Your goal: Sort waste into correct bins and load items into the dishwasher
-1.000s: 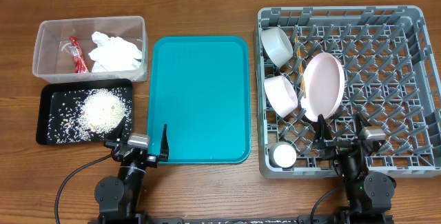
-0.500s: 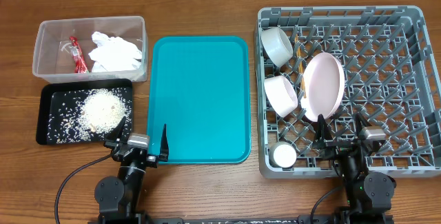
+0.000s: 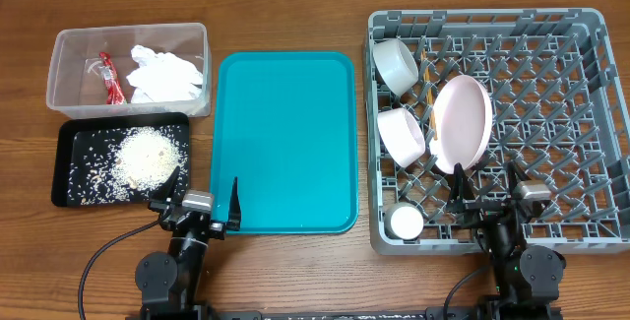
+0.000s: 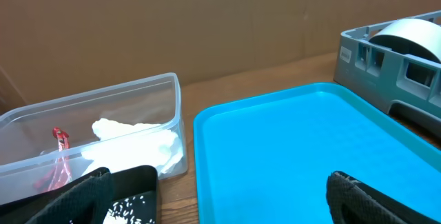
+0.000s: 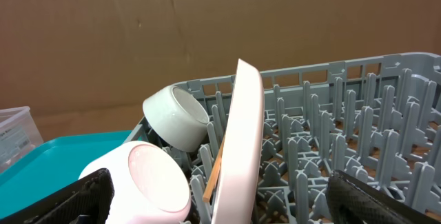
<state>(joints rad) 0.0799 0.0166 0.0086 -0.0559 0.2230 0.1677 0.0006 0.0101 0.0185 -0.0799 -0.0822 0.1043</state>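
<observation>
The clear tub [image 3: 59,49] at the back left holds crumpled white tissues [image 3: 165,76] and a red sauce packet [image 3: 110,79]; both show in the left wrist view [image 4: 138,141]. The black tray [image 3: 67,177] holds rice scraps [image 3: 146,153]. The grey dish rack [image 3: 581,113] holds two bowls [image 3: 397,64] [image 3: 402,135], a pale-pink plate [image 3: 461,123] on edge, chopsticks [image 3: 429,94] and a small white cup [image 3: 405,223]. The plate [image 5: 241,148] and bowls show in the right wrist view. My left gripper [image 3: 202,202] is open and empty at the teal tray's front left corner. My right gripper [image 3: 487,194] is open and empty over the rack's front edge.
The large teal serving tray [image 3: 285,143] lies bare in the middle between the bins and the rack. A brown cardboard wall [image 4: 220,17] stands behind the wooden table.
</observation>
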